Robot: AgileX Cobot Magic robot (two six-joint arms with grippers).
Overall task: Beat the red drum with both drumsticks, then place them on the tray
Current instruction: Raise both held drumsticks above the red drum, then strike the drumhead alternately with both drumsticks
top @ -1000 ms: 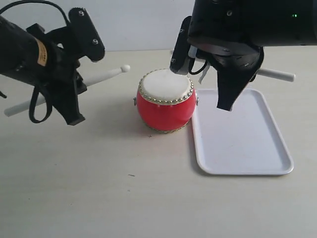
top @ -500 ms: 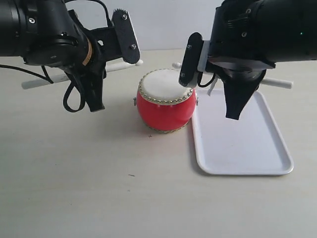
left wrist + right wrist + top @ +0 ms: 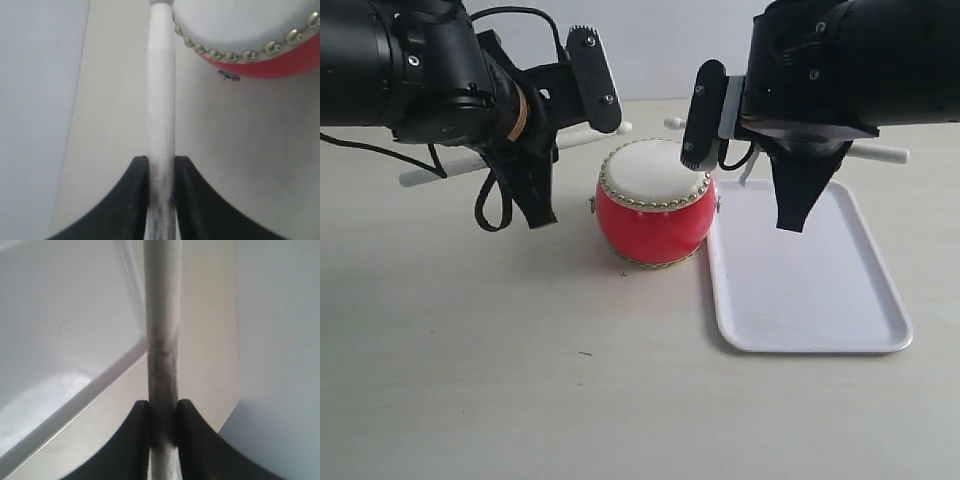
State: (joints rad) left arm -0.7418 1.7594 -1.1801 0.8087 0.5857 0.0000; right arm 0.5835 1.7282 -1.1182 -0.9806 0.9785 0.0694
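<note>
1. My left hand point(image 3: 161, 167) holds the left drumstick point(image 3: 162, 95); both fingers press against its shaft.
2. That stick points toward the red drum point(image 3: 655, 215). Its tip lies by the studded rim; I cannot tell whether it touches.
3. My right hand point(image 3: 164, 410) holds the right drumstick point(image 3: 162, 310) in the same way, fingers narrow on the shaft.
4. In the exterior view, the right stick runs level behind the drum, with its tip near the rear rim.
5. The drum stands upright on the bench point(image 3: 520, 350), just beside the left rim of the tray point(image 3: 810, 300).
6. My right hand hangs near the tray's rear right corner.
</note>
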